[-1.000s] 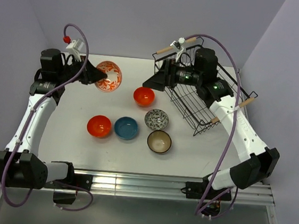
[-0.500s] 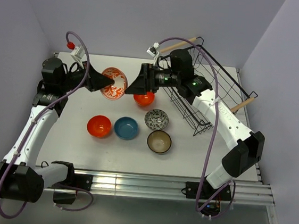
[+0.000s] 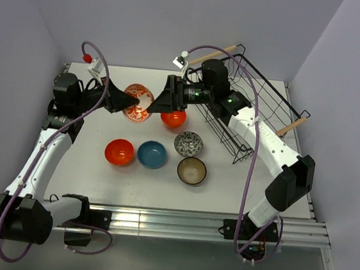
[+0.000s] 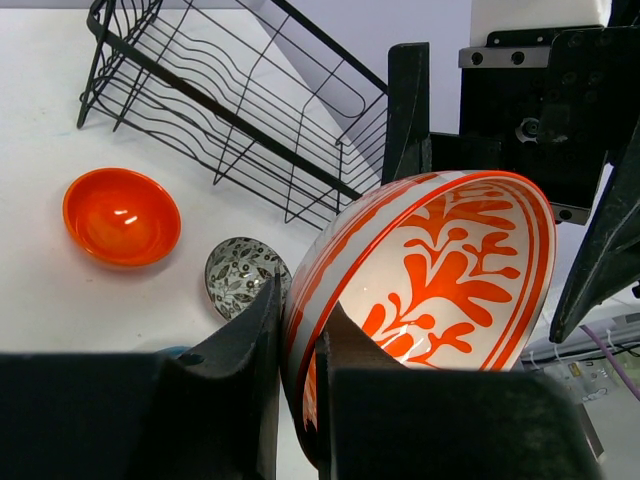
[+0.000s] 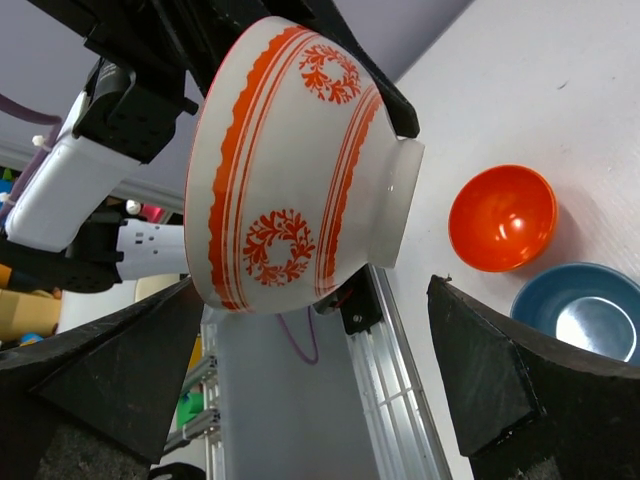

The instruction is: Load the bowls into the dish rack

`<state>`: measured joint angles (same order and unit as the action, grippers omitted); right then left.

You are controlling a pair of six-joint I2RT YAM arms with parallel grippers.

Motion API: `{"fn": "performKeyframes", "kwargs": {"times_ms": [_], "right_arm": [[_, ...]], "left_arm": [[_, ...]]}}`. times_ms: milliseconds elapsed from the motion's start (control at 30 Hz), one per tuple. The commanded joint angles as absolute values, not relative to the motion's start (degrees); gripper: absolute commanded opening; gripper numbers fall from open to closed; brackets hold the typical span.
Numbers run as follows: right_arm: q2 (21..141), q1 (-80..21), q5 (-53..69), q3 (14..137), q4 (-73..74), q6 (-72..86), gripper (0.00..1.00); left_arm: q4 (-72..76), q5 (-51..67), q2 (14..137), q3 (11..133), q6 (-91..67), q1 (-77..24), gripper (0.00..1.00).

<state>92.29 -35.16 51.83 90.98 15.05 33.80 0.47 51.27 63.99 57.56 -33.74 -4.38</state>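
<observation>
The left hand (image 3: pixel 121 98) and right hand (image 3: pixel 155 103) are facing each other across the patterned bowl (image 3: pixel 137 98), blocking the far-middle airspace. An orange bowl (image 3: pixel 174 118) is sitting beneath. Nearer, four bowls (image 3: pixel 151 154) are crowding together; bare bench (image 3: pixel 87 164) is lying open left and near. The right arm (image 3: pixel 263 140) is crossing the dish rack's (image 3: pixel 280 100) left side.

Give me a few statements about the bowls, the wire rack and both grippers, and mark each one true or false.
1. The left gripper is shut on the rim of the orange-and-white patterned bowl. True.
2. The right gripper is shut on a plain orange bowl. False: it is open, with a jaw on either side of the patterned bowl.
3. The blue bowl sits between a plain orange bowl and the grey-and-white patterned bowl. True.
4. Two bowls lie in the black wire dish rack. False: no bowl shows in it.
5. The dark brown bowl with beige inside is the one nearest the arm bases. True.
</observation>
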Motion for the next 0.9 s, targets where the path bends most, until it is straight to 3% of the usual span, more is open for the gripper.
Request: {"fn": "performKeyframes", "kwargs": {"times_ms": [0, 500, 867], "right_arm": [[91.2, -35.6, 48.7, 92.8, 13.7, 33.0, 1.0], [93.7, -36.2, 51.1, 93.4, 10.2, 37.9, 0.99], [94.2, -36.5, 50.8, 93.4, 9.8, 37.9, 0.9]], "left_arm": [[6.2, 53.2, 62.6, 57.8, -35.1, -4.6, 0.0], [7.6, 54.3, 63.3, 57.0, -36.2, -5.1, 0.0], [9.5, 54.8, 64.3, 55.8, -39.2, -5.2, 0.0]]}}
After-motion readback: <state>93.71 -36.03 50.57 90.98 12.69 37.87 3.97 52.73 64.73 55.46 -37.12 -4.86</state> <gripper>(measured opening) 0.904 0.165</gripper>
